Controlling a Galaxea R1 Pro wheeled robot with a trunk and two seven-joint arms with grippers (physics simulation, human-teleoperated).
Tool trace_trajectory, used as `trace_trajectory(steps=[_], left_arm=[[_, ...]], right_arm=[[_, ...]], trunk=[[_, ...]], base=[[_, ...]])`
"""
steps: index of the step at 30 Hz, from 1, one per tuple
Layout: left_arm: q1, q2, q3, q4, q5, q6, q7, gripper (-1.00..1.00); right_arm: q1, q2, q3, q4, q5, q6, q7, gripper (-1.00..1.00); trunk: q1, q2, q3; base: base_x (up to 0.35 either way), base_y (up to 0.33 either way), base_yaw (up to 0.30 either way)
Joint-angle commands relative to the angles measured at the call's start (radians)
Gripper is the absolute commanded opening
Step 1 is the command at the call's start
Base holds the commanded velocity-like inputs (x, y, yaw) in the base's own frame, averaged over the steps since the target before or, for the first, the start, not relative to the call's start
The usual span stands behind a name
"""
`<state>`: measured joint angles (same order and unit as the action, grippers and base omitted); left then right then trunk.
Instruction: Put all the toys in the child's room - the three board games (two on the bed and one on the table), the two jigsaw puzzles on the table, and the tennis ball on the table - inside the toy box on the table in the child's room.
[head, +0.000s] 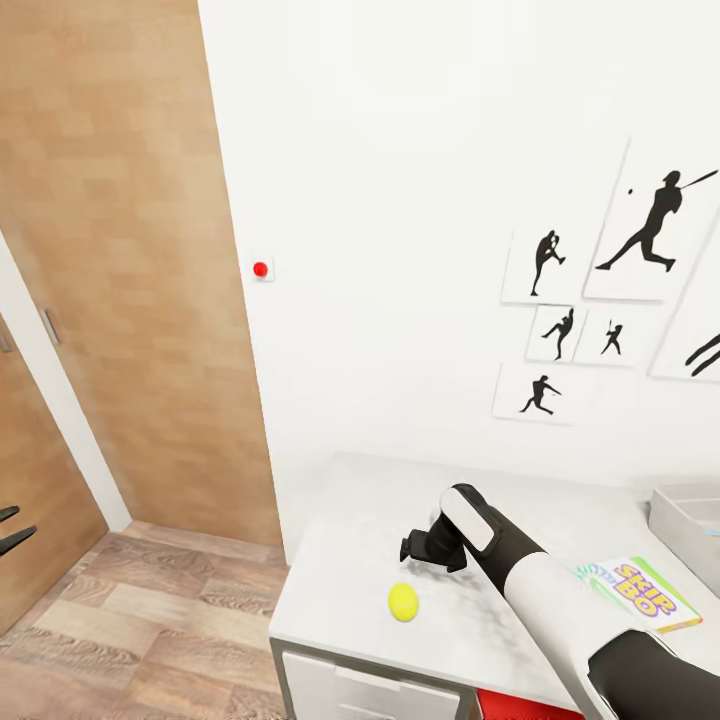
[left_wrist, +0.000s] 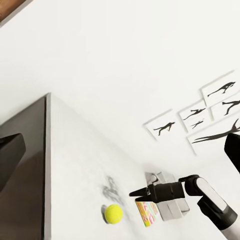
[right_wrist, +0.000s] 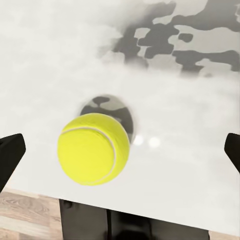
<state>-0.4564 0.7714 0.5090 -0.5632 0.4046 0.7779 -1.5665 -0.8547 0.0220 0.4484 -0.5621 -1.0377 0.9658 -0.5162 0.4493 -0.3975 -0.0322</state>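
Note:
The tennis ball (head: 403, 601) lies on the pale mottled table (head: 350, 510) close to its front edge. My right gripper (head: 410, 548) hovers just behind and above it, open and holding nothing. In the right wrist view the ball (right_wrist: 93, 148) sits between the widely spread fingertips (right_wrist: 10, 155), nearer one side. The Skip-Bo board game (head: 640, 592) lies flat to the right of my arm, and the grey toy box (head: 690, 520) stands at the table's right end. The left wrist view shows the ball (left_wrist: 113, 213) and the right gripper (left_wrist: 137, 194). My left gripper (head: 12, 528) hangs open at the far left, off the table.
A white wall with black sports-silhouette pictures (head: 640, 240) rises behind the table. A wooden door (head: 120, 250) and a wood-plank floor (head: 140, 620) lie to the left. A small red button (head: 261, 268) is on the wall.

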Motion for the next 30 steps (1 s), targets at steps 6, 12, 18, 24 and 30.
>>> trace_trajectory(steps=[6,12,18,24,30], left_arm=[[-0.001,0.0,0.0,0.0,-0.001,0.011,-0.004,1.0],[-0.001,0.0,0.0,0.0,-0.001,0.011,-0.004,1.0],[-0.001,0.0,0.0,0.0,-0.001,0.011,-0.004,1.0],[-0.001,0.0,0.0,0.0,-0.001,0.01,-0.004,1.0],[-0.001,0.0,-0.001,0.0,-0.001,0.01,-0.004,1.0]], right_arm=[[-0.001,-0.001,0.004,-0.001,-0.011,0.001,-0.009,1.0],[-0.001,-0.001,0.004,-0.002,-0.011,0.001,-0.009,1.0],[-0.001,-0.001,0.003,-0.001,-0.012,0.001,-0.008,1.0],[-0.001,-0.001,0.003,-0.001,-0.012,0.001,-0.009,1.0],[-0.001,-0.001,0.003,-0.002,-0.012,0.001,-0.008,1.0]], trunk=[[0.001,-0.003,-0.01],[0.001,-0.003,-0.012],[0.001,-0.003,-0.013],[0.001,-0.003,-0.014],[0.001,-0.003,-0.018]], base=[[0.0,0.0,0.0],[0.0,0.016,0.0],[0.0,0.033,0.0],[0.0,0.009,0.0],[0.0,0.003,0.0]])
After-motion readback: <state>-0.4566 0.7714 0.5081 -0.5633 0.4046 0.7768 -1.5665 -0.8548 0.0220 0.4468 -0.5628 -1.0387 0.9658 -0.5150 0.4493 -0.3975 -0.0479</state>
